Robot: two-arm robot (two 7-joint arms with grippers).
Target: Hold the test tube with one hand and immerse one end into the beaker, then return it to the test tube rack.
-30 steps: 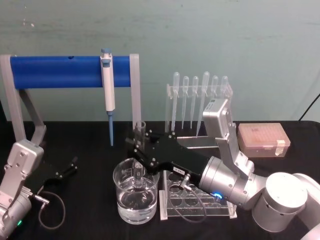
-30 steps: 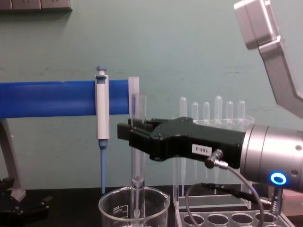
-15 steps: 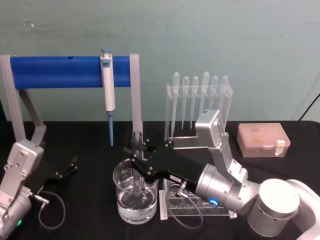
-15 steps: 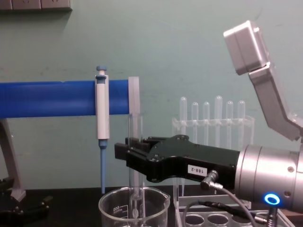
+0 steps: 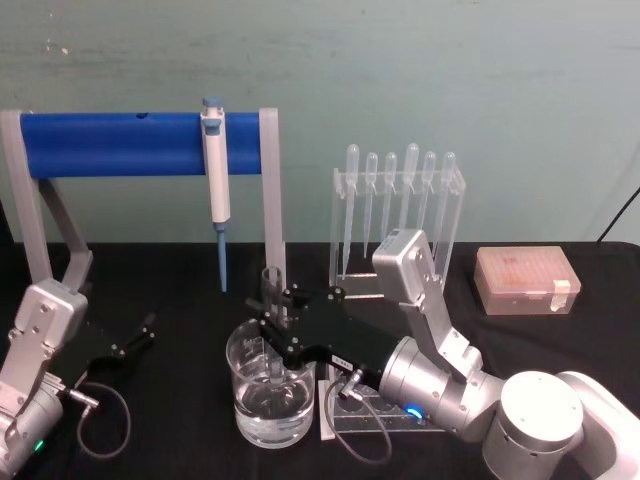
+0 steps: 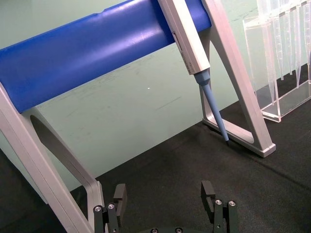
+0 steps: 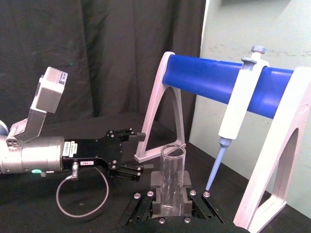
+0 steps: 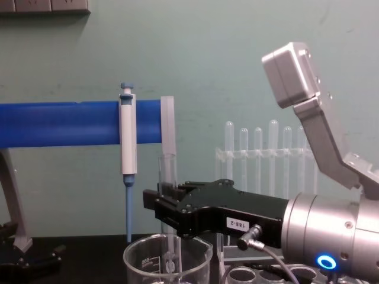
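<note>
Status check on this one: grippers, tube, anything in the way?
Right gripper shut on test tube, upright, lower end inside beaker. Left gripper open, parked at table's left. Rack beside beaker, nothing between them.

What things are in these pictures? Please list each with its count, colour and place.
table: 1, black, under everything
beaker: 1, clear glass holding clear liquid, front centre
test tube: 1, clear glass, upright, lower end inside the beaker
rack: 1, clear with round holes, right of the beaker
thin pipettes: 6, clear, hanging in a row at the back
bar stand: 1, blue bar on grey legs, back left
big pipette: 1, white and blue, hanging on the bar stand
box: 1, pale pink, back right
left gripper: 1, black, open, low at the left
right gripper: 1, black, shut on the test tube above the beaker
</note>
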